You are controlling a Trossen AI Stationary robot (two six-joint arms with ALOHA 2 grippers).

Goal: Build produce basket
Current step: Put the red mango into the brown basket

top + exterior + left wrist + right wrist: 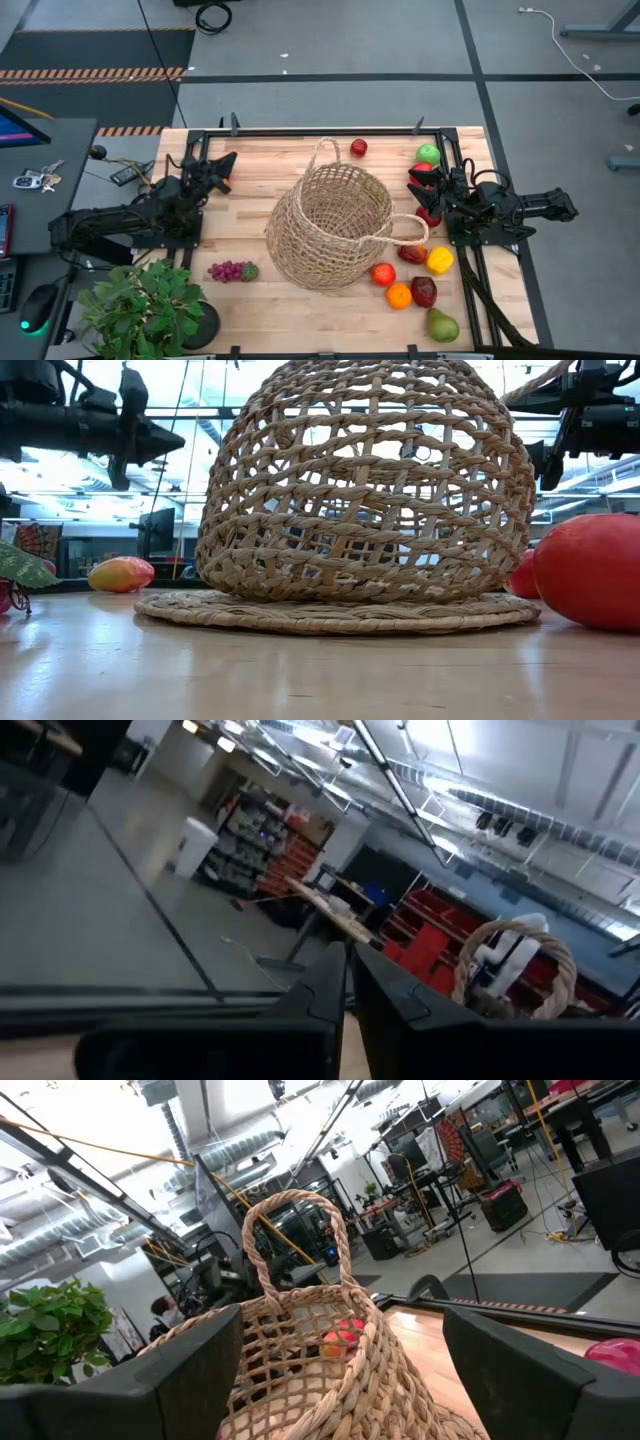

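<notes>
From above, the basket (330, 228) is seen standing upright on the wooden table (260, 170), between the two arms, its mouth facing up and one looped handle reaching toward the right gripper; that gripper is held open and empty, with red, orange, yellow and dark produce (410, 275) clustered just beside and behind it, a green apple (428, 154) close by, and purple grapes (230, 270) far across near a potted plant (140, 305). The left gripper (222, 166) is in motion, shut, holding nothing, well apart from the basket. The step in hand is judged to be moving the left gripper to the mango. At table height, the weave fills the frame upright, a red fruit (590, 570) is seen at one side, and a bright workshop lies beyond. In the left wrist view, closed fingers (350, 990) are shown against shelving and red racks. In the right wrist view, the handle (295, 1240) stands directly ahead between the spread fingers (520, 1370), with benches and cables behind.
</notes>
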